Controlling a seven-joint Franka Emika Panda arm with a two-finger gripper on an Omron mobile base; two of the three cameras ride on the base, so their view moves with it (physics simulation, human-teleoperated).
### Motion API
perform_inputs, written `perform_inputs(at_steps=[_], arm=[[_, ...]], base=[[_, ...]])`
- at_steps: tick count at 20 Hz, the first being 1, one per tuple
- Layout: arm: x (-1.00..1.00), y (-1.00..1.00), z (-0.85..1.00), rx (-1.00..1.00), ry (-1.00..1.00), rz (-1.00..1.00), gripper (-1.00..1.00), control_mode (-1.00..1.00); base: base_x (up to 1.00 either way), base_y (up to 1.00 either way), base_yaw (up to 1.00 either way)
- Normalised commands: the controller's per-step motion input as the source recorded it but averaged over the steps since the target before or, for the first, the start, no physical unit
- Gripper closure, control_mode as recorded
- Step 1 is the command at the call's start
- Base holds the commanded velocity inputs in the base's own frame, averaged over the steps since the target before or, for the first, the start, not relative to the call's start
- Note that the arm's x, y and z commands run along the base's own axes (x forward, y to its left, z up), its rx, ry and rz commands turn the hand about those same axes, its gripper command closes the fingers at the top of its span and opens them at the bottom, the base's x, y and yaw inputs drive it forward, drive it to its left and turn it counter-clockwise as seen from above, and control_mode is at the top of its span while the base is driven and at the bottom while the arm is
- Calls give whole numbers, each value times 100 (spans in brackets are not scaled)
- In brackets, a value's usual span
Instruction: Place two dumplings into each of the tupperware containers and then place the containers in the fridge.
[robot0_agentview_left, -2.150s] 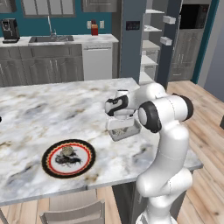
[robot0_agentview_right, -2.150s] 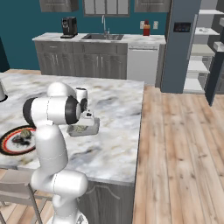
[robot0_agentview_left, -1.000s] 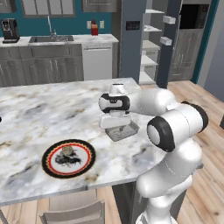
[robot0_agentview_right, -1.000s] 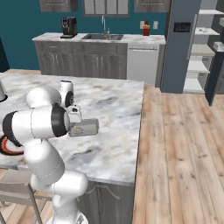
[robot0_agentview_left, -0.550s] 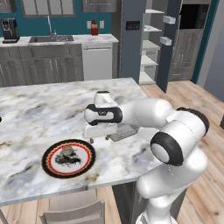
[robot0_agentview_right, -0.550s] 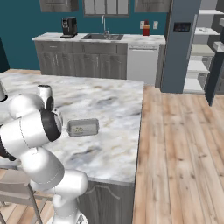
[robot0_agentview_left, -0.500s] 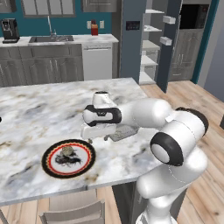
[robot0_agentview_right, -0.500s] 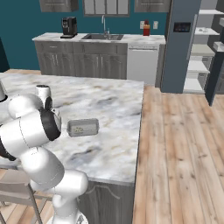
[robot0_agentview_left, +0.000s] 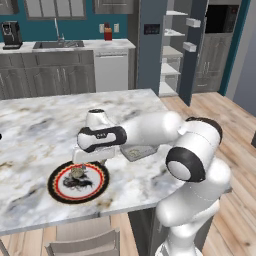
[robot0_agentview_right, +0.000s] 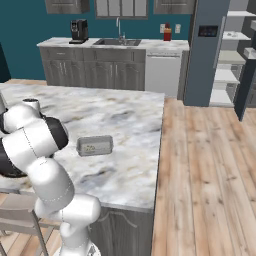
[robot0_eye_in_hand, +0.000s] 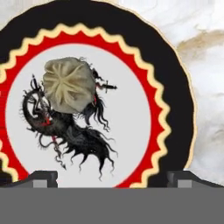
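You see a round plate (robot0_eye_in_hand: 175, 87) with a black rim, a wavy red band edged in cream, and a pale grey centre bearing a black dragon drawing touched with red. At the upper left of the hand view, a tan, crimped dumpling (robot0_eye_in_hand: 69, 83) sits on it. The counter (robot0_agentview_left: 40, 125) is white marble veined in grey and tan. The container (robot0_agentview_right: 94, 145) is pale grey and translucent. At the top of the frame, the fridge (robot0_agentview_right: 202, 55) is slate blue-grey; the wall (robot0_agentview_right: 20, 25) is teal.
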Motion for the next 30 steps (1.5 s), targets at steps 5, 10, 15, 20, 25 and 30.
perform_inputs(at_steps=[5,10,15,20,25,30], arm=[[6,74,0,-2,-1,0,-100,-100],[35,26,-13,0,-5,0,-100,-100],[17,0,-25,0,-2,-2,-100,-100],[0,0,-20,0,0,-2,-100,-100],[1,0,-36,0,0,0,-100,-100],[6,0,-33,0,0,0,-100,-100]], base=[[0,0,0],[0,0,0],[0,0,0],[0,0,0],[0,0,0],[0,0,0]])
